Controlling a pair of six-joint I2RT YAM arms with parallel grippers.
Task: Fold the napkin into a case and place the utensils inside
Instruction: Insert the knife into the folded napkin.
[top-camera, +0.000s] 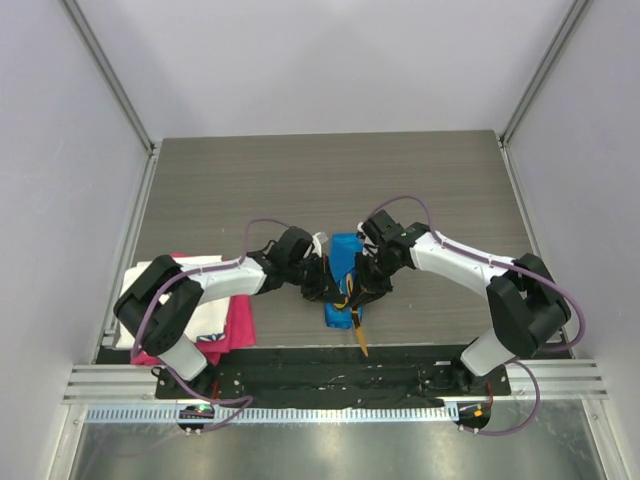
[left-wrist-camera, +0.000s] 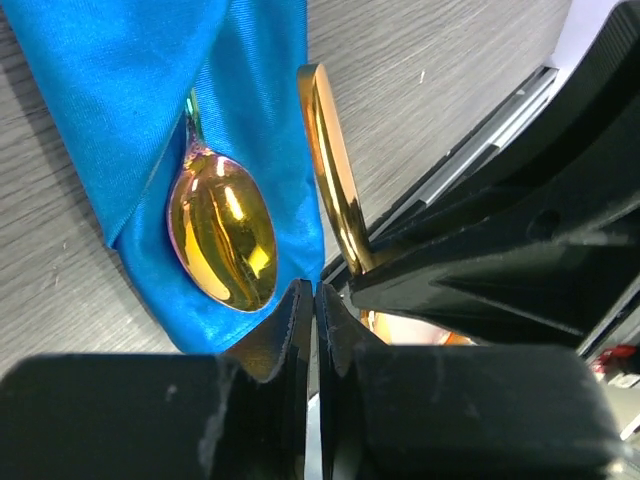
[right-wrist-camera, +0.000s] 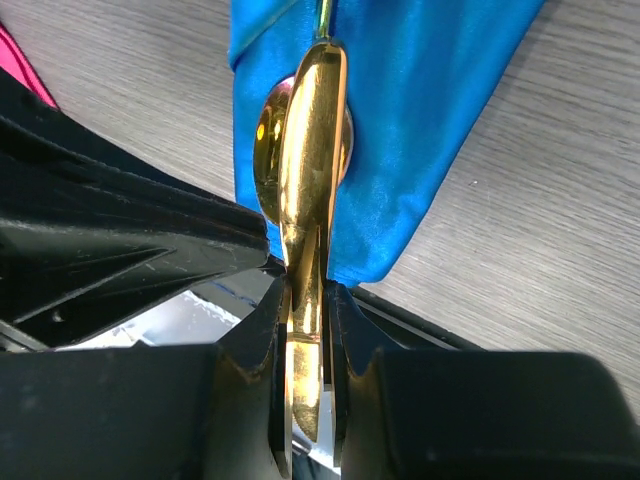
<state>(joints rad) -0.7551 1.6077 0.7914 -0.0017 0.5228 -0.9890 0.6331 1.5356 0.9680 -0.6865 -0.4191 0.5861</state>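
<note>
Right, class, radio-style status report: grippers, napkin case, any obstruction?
Left gripper shut at case edge. Right gripper shut on gold utensil, by case. Spoon handle tucked in, bowl out. Nothing blocking.

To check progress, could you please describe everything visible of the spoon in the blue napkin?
The spoon looks like polished gold metal, tinted purplish-green at the neck. Its oval bowl sticks out from a fold of the blue napkin; the handle is hidden inside. A second gold utensil, gripped by the right hand, is held close beside it; contact unclear.
</note>
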